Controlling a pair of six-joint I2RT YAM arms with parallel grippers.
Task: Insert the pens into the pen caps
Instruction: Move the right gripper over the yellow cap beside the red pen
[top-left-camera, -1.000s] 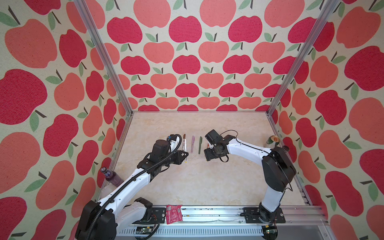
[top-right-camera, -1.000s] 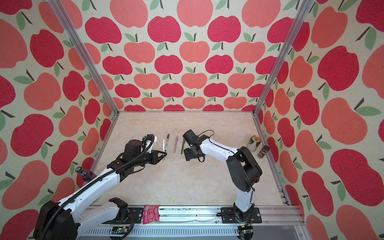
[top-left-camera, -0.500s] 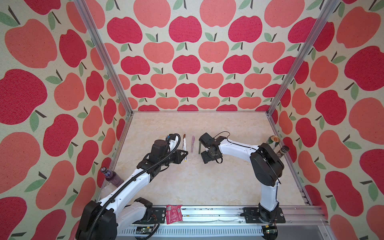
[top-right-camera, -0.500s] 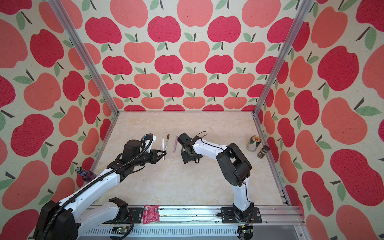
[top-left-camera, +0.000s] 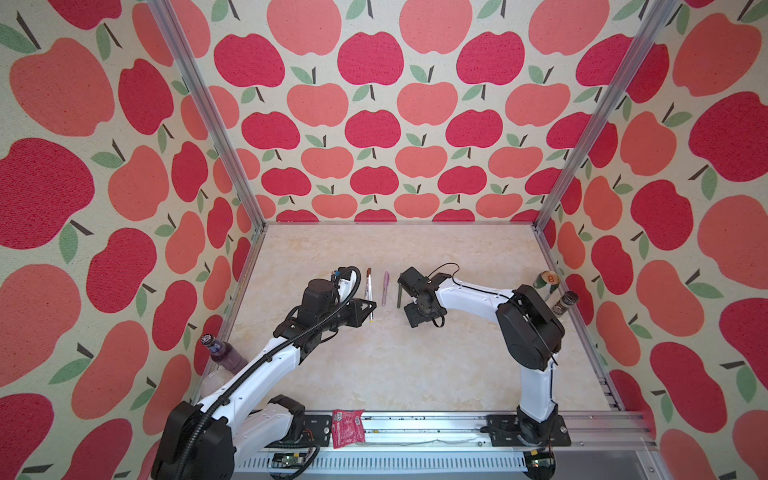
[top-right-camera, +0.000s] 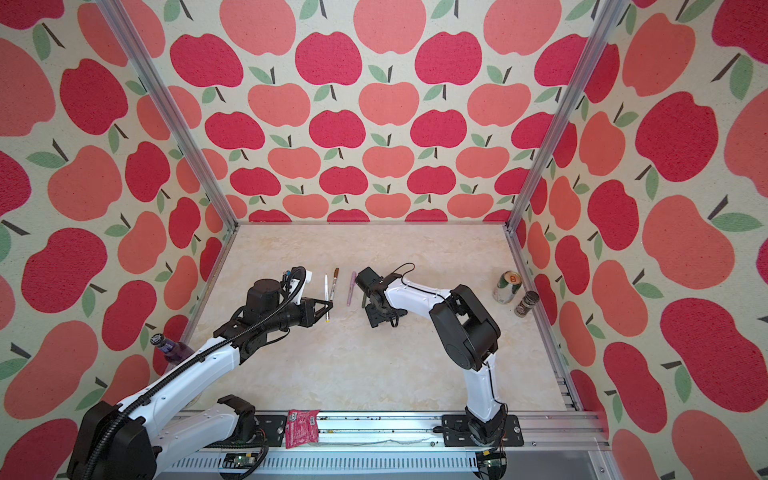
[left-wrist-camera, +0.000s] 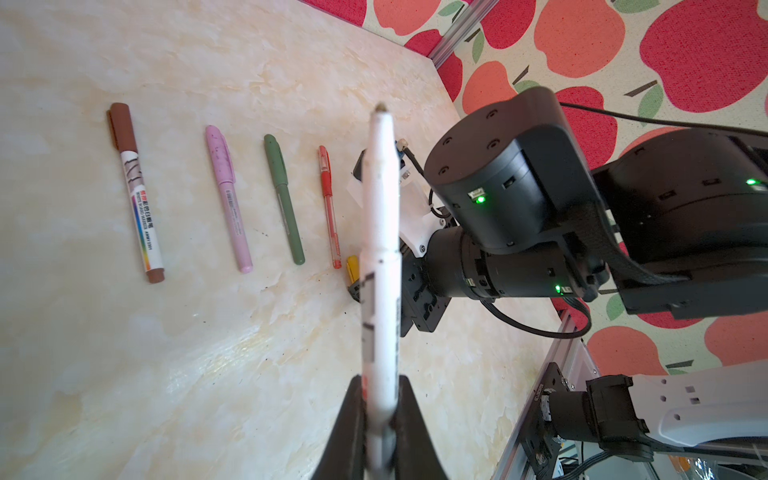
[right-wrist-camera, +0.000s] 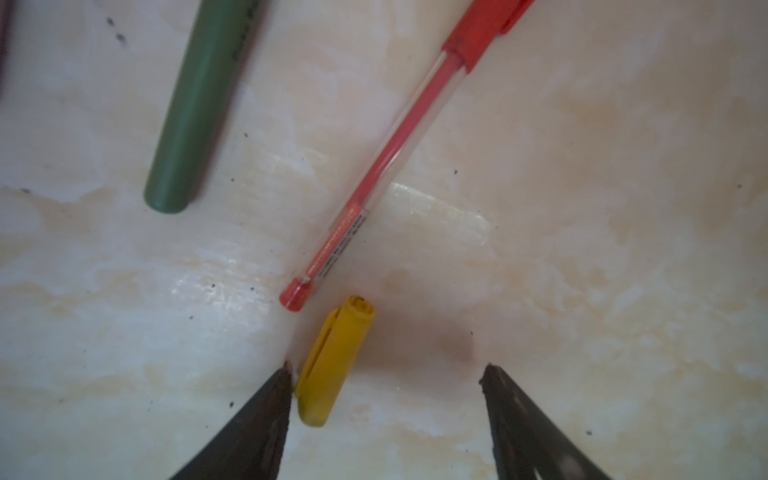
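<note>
My left gripper (left-wrist-camera: 380, 395) is shut on a white pen (left-wrist-camera: 380, 249) whose bare tip points away from the wrist. It is held above the table in both top views (top-right-camera: 326, 297). On the table lie a brown-capped white pen (left-wrist-camera: 137, 199), a lilac-pink pen (left-wrist-camera: 228, 199), a dark green pen (left-wrist-camera: 284, 199) and a red pen (left-wrist-camera: 329, 208), each with its cap on. A yellow pen cap (right-wrist-camera: 332, 361) lies just past the red pen's (right-wrist-camera: 395, 153) end. My right gripper (right-wrist-camera: 386, 370) is open, pointing down over it. The cap lies close against one finger.
A green can (top-left-camera: 547, 284) and a dark jar (top-left-camera: 566, 301) stand by the right wall. A purple bottle (top-left-camera: 224, 353) stands at the left wall. A red packet (top-left-camera: 348, 428) lies on the front rail. The apple-print walls enclose three sides.
My right gripper has moved left toward the row of pens and now sits over the yellow cap. The left arm with the white pen has barely moved.
</note>
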